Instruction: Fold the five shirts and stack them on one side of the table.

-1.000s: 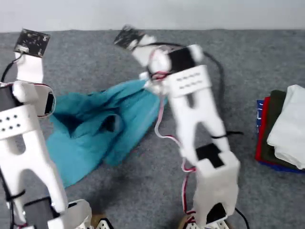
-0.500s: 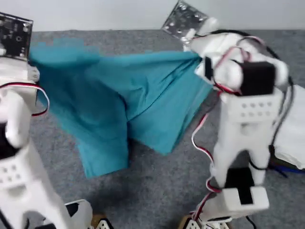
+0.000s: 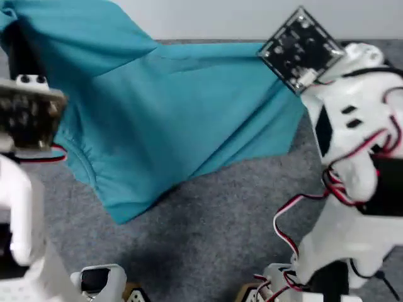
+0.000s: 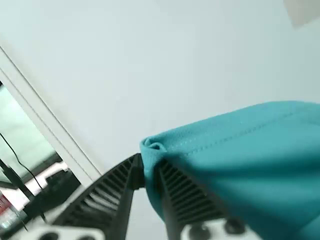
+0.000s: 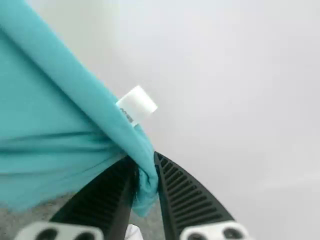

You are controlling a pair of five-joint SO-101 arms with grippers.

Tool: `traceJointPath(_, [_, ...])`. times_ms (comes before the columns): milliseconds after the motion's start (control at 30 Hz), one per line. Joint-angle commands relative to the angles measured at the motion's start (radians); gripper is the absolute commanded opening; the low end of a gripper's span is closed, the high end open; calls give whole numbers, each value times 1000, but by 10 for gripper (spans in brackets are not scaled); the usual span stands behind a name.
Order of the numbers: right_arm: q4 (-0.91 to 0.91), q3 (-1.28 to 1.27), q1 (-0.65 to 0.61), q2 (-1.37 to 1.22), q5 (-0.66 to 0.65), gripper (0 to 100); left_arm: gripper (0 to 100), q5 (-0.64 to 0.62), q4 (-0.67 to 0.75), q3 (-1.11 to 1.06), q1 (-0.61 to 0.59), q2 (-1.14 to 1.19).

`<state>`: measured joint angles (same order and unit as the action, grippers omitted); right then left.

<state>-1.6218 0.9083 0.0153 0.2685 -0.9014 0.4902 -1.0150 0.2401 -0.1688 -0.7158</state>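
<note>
The grey table point(image 3: 214, 214) runs from the near edge, where both arm bases stand, back to a white wall point(image 3: 208, 19) along its far edge.

The teal shirt point(image 3: 176, 113) is held up off the table and stretched wide between the two arms. It covers the far left corner and most of the far edge in the high view. Its upper edge runs from the left arm's side across to the right arm's side. The cloth hangs down in a broad sheet, longest on the left, where a gathered sleeve and a lower corner droop toward the middle of the table. Whether that lowest corner touches the table cannot be told.

The right arm point(image 3: 359, 157) rises from the near right of the table, with red and white wires looping along it and a dark circuit board point(image 3: 301, 47) at its raised end, close against the shirt's upper right edge. The left arm point(image 3: 19, 207) stands at the near left and bears a similar board point(image 3: 28, 116) in front of the cloth.

The left gripper point(image 4: 147, 167) has its two ribbed black fingers pinched together on a folded, stitched edge of the shirt, which spreads away from it. The right gripper point(image 5: 145, 167) likewise has its fingers clamped on a bunched edge of the shirt.

A small white label point(image 5: 137, 105) sticks out from that edge just beyond the right gripper.
</note>
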Motion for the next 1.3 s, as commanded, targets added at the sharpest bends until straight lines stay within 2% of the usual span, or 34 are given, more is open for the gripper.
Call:
traceJointPath(0, [2, 32, 41, 47, -6, 9, 14, 60, 75, 38, 17, -46])
traceJointPath(167, [-74, 32, 74, 56, -6, 10, 14, 71, 176, 47, 15, -72])
traceJointPath(333, [-170, 29, 82, 47, -6, 10, 14, 71, 178, 64, 15, -68])
traceJointPath(600, [-171, 21, 79, 73, -6, 10, 14, 71, 178, 68, 15, -77])
traceJointPath(833, [-142, 20, 77, 246, -9, 10, 14, 71, 176, 153, 15, -78])
traceJointPath(1067, [-148, 14, 82, 392, -64, 10, 14, 68, 15, 302, 15, -72])
traceJointPath(1167, [-153, -41, 82, 386, -64, 10, 14, 68, -58, 275, 17, -66])
traceJointPath(1267, [-140, -157, 77, 360, -64, 10, 14, 71, -64, 163, 49, -66])
